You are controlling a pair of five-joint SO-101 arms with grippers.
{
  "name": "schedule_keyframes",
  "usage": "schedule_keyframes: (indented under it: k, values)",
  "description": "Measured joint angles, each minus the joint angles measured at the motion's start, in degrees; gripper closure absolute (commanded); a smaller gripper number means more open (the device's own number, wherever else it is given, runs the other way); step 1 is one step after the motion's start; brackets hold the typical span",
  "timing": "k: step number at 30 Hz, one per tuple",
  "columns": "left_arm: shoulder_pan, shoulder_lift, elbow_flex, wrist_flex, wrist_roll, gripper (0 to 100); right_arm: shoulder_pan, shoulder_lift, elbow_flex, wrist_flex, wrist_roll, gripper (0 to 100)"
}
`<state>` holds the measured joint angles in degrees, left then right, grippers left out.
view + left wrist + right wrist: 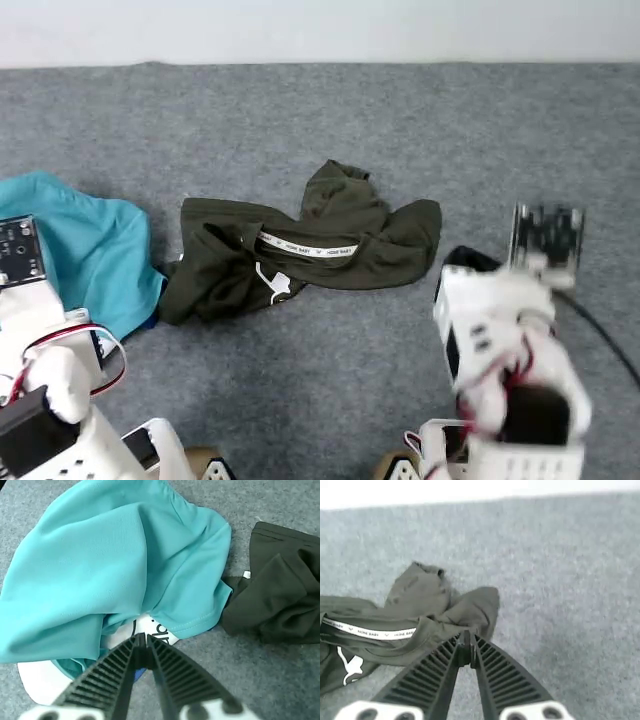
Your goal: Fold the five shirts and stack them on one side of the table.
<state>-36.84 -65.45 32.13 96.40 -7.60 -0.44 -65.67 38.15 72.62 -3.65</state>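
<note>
The olive shirt [300, 250] is seen crumpled at mid-desk [400, 120], its collar tape twisted and one part thrown up toward the far edge, and nothing of it has been folded yet. The teal shirt [85, 250] is heaped at the left edge over a white shirt [40, 680], its hem just beside the olive one and perhaps touching it. The left gripper [145, 644] is held closed over that heap, with nothing caught between its jaws. The right gripper [465, 644] is likewise closed and empty, poised above the olive shirt's right end. Trouble can be expected here. If the olive shirt is pinched where it is bunched, two layers are likely to be taken at once, and the twist would be dragged along rather than spread flat. If it is pulled toward the left edge, the teal heap could be snagged and the stack disturbed, so close are the two. With the jaws shut, a descent would only press cloth into the desk, so they must be opened first. A grip on the thin hem could also be lost mid-lift, the cloth being judged limp.
</note>
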Motion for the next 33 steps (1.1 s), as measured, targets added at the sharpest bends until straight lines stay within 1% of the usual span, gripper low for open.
schedule_keyframes:
  k: [2,5,9,11,13,15,17,19,22,25,27,30,33]
  values:
    - [0.4,0.0,0.0,-0.1,0.0,99,0.0,8.8,-6.1,0.9,0.0,99.0]
    - [3.3,0.0,0.0,-0.1,0.0,99,0.2,20.6,-12.6,1.4,0.0,99.0]
    - [7.0,0.0,0.0,-0.1,0.0,99,0.2,31.9,-18.2,1.4,0.0,98.3]
    - [7.6,0.0,0.0,-0.1,0.0,99,-0.7,36.4,-20.2,1.1,0.4,96.1]
    - [8.1,0.0,0.0,-0.1,0.0,99,-2.9,40.4,-21.6,0.7,3.3,94.1]
    - [8.1,0.0,0.0,-0.1,0.0,99,-5.9,43.4,-22.0,0.2,8.9,93.9]
    - [8.1,0.0,0.0,-0.1,0.0,99,-9.7,46.0,-22.0,-1.0,13.9,94.6]
    - [8.1,0.0,0.0,-0.1,0.0,99,-14.1,48.1,-22.0,-2.3,16.4,94.3]
    - [4.4,0.0,0.0,-0.5,0.0,99,-19.9,51.4,-23.3,-5.0,19.3,94.1]
    - [-2.5,0.0,1.7,-2.9,0.0,99,-26.2,55.4,-25.9,-7.1,22.2,94.0]
    - [-8.0,0.0,3.9,-4.9,0.0,99,-30.1,59.0,-28.2,-7.9,22.8,92.8]
    - [-14.9,0.4,7.2,-7.6,0.0,99,-34.9,64.9,-32.6,-8.1,23.0,85.6]
    - [-18.8,0.4,9.5,-8.6,-2.3,99,-39.0,71.4,-37.8,-8.1,23.0,79.6]
